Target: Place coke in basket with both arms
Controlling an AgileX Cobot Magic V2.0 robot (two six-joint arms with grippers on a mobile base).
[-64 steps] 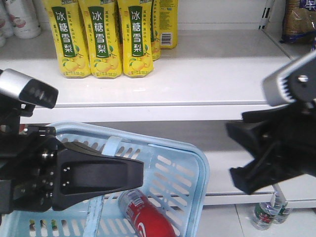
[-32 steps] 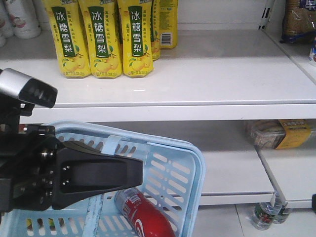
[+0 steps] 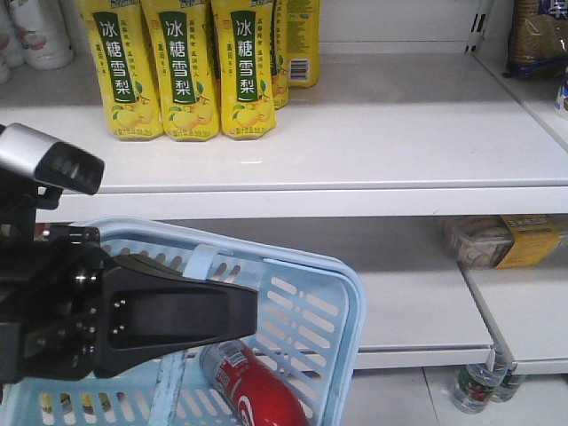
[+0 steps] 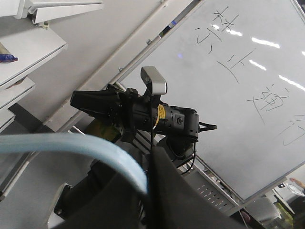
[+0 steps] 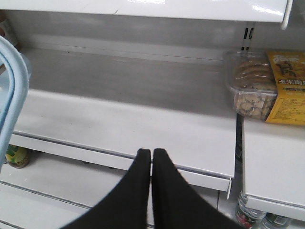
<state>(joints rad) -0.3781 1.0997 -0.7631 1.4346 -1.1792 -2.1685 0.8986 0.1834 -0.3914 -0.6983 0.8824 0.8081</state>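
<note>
The left gripper [image 3: 177, 315] is occupying the lower left of the front view, its black body lying across the near rim of the basket [image 3: 342, 328]. In the left wrist view a pale blue curved bar, the handle [image 4: 86, 150], is passing into the black gripper body, and the gripper appears to be clamped on it, though the fingertips themselves are hidden. The right gripper [image 5: 151, 155] is showing only in the right wrist view, its two black fingers [image 5: 138, 186] pressing together with nothing between them, pointing toward a white shelf [image 5: 128, 124].

The coke [image 3: 253, 390] is lying on its side inside the basket, near the right-hand wall, red label showing and its lower end cut off by the frame edge. The basket is sitting tilted in front of the lower shelving.

Behind and above it, yellow drink bottles [image 3: 182, 67] are standing in a row on the upper shelf [image 3: 382, 133]. A clear pack of snacks with a yellow label [image 5: 264, 86] is resting on the lower shelf at right. Small bottles [image 3: 475, 386] are standing on a shelf below.
</note>
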